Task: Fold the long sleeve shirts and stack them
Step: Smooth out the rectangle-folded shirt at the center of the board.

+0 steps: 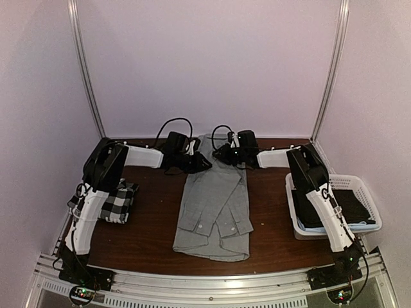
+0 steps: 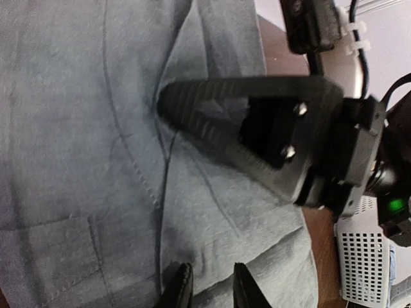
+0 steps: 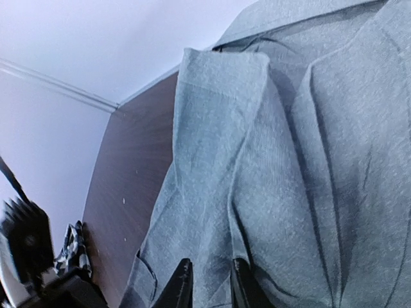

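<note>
The plain grey shirt (image 1: 213, 208) lies lengthwise in the middle of the brown table (image 1: 154, 224), sleeves folded in over its body, collar at the far end. Both grippers are at that far end. My left gripper (image 1: 199, 162) (image 2: 209, 289) has its jaws nearly together with a ridge of grey cloth (image 2: 96, 128) between them. My right gripper (image 1: 223, 154) (image 3: 209, 285) stands the same way on the grey cloth (image 3: 289, 160), and shows as a black wedge in the left wrist view (image 2: 257, 122). The checked shirt (image 1: 119, 202) (image 3: 70, 247) lies folded at the table's left edge.
A white perforated basket (image 1: 347, 179) (image 2: 363, 256) holding dark cloth stands at the right edge. Pale walls close in the back and sides. Both arms reach from the near corners toward the far middle.
</note>
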